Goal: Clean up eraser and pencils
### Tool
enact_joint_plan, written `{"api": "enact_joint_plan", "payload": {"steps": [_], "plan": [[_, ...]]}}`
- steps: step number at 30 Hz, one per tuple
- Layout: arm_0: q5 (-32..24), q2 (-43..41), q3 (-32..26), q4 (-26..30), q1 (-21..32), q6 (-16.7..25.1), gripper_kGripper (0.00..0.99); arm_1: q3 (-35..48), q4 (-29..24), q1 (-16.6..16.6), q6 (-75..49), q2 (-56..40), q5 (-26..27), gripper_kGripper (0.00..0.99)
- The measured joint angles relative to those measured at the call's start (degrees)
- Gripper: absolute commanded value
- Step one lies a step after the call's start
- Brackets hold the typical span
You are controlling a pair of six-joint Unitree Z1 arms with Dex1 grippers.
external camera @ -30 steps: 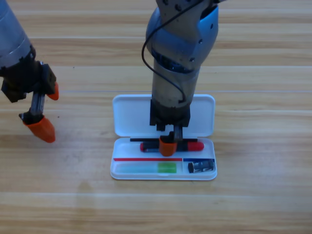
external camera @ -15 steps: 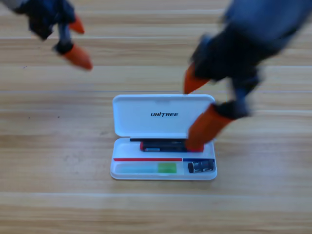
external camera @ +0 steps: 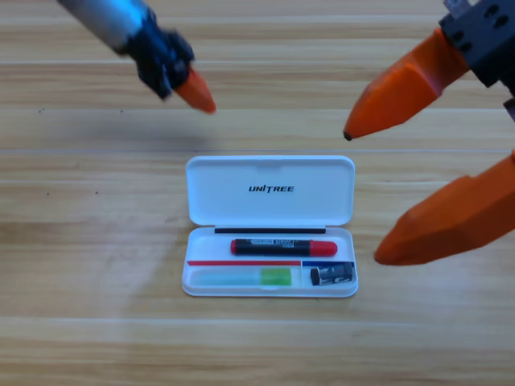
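The white case (external camera: 211,193) lies open in the middle of the table. The black pencil with red ends (external camera: 283,245) rests in its upper slot. Below it, the pale pencil with a light-green half (external camera: 245,277) lies in the lower left compartment. The dark eraser (external camera: 332,274) sits in the small lower right compartment. My right gripper (external camera: 362,197) looms large at the right edge, open and empty, beside and above the case. My left gripper (external camera: 190,83) hangs at the upper left, well away from the case.
The case's lid (external camera: 322,201) stands flat behind the tray with dark print on it. Bare wooden table (external camera: 96,322) surrounds the case on all sides.
My right gripper let go of the black-and-red pencil in the case and drew back to the right edge. The left arm swung toward the top centre.
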Motion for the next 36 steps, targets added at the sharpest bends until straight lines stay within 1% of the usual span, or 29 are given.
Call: {"api": "enact_joint_plan", "payload": {"steps": [2,4,7,9,17,20,27,36], "plan": [[-1.6,2.3,0.3,0.0,0.0,0.1,0.0,0.0,-0.4,0.0,0.1,0.0,0.1,0.985],[-3.9,4.0,1.2,0.2,0.0,1.2,0.0,0.0,-0.5,0.0,0.2,0.0,0.1,0.985],[-6.9,6.1,1.2,3.6,0.0,4.6,0.0,0.0,-0.5,0.0,0.5,0.0,0.1,0.985],[-7.7,7.3,1.2,5.4,0.0,6.4,0.0,0.0,-0.5,0.0,0.8,0.0,0.1,0.985],[-10.4,8.3,-0.1,11.8,-1.0,10.1,0.0,0.4,-0.5,0.0,1.2,0.0,0.1,0.985],[-11.3,8.3,-0.4,13.2,-2.0,10.9,0.0,0.7,-0.5,0.0,1.2,0.0,0.1,0.985],[-11.7,7.9,-0.4,16.0,-3.6,11.9,0.0,1.0,-0.5,0.0,1.2,0.2,0.1,0.985],[-12.0,5.1,0.2,17.1,-5.4,12.0,0.0,1.1,-0.7,0.0,1.2,1.3,0.1,0.985]]}}
